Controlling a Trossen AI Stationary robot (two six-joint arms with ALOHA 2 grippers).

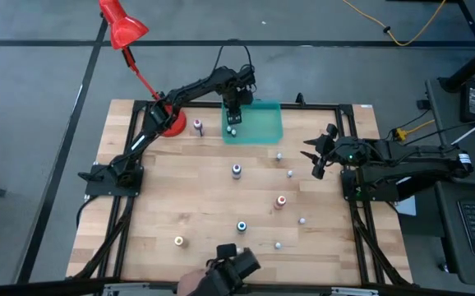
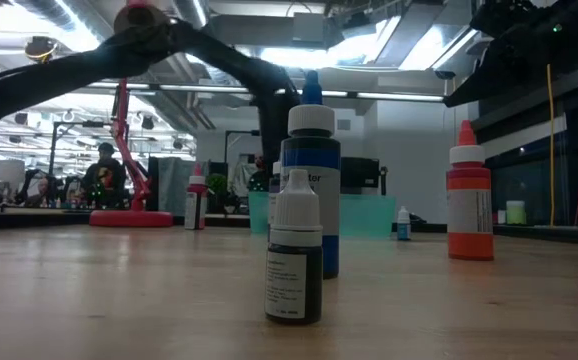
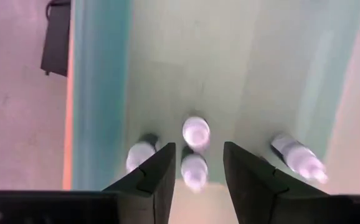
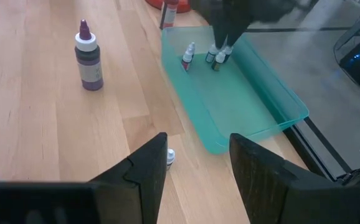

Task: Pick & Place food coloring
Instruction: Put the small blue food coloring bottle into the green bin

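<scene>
So the left gripper (image 1: 232, 117) hangs over the teal tray (image 1: 264, 131), jaws open, with a small whitish bottle (image 3: 194, 171) upright right between them. The right gripper (image 1: 315, 156), also open, waits well apart.

Tiny food coloring bottles (image 1: 237, 171) stand upright, scattered across table. Approx. four small whitish ones (image 4: 187, 56) sit in teal tray.
</scene>
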